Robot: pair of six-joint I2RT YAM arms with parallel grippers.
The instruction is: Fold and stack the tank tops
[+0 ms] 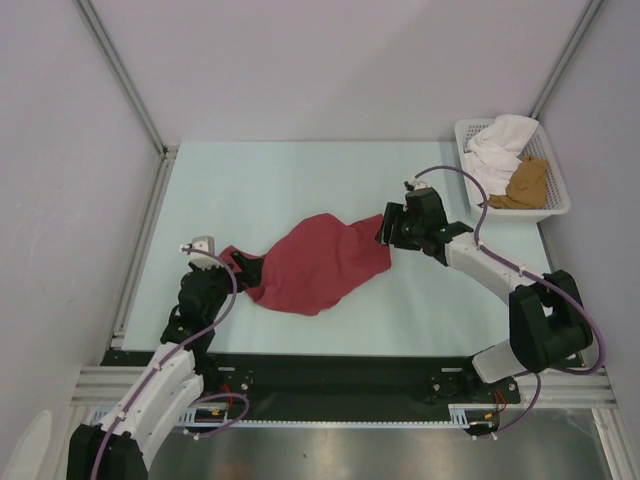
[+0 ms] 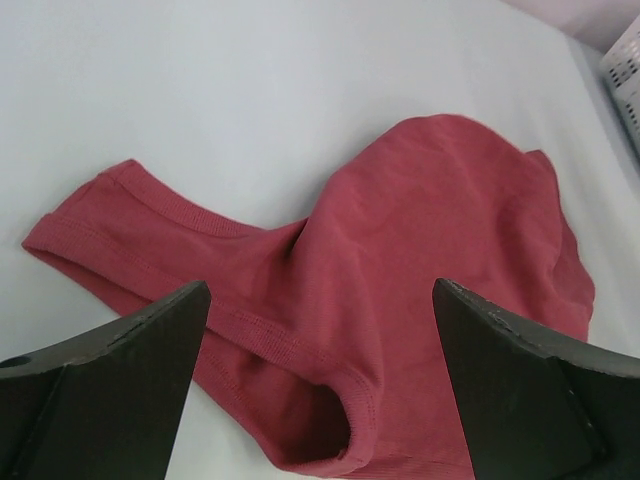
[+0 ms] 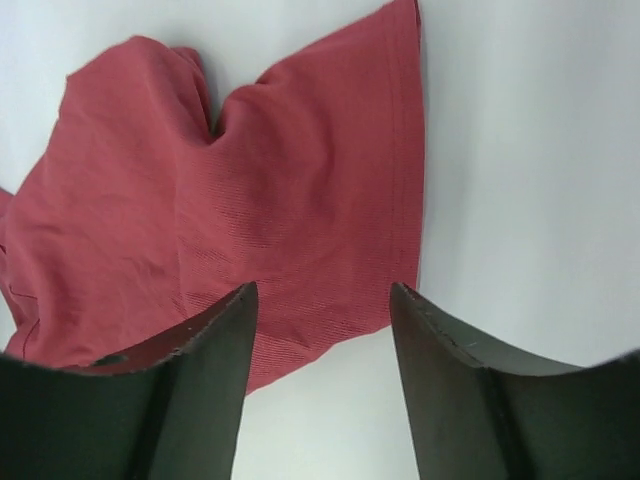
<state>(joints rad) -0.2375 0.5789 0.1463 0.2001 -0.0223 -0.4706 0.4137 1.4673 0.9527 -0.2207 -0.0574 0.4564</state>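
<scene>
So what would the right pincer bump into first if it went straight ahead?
Probably the dark red tank top: its hem corner lies right ahead of the open right pincer, though how far is unclear.

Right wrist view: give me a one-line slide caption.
Open right gripper over the hem of the crumpled dark red tank top on the table.

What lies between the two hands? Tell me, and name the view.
The red top stretches between the left hand and the right hand, one end near each. The top view shows it.
</scene>
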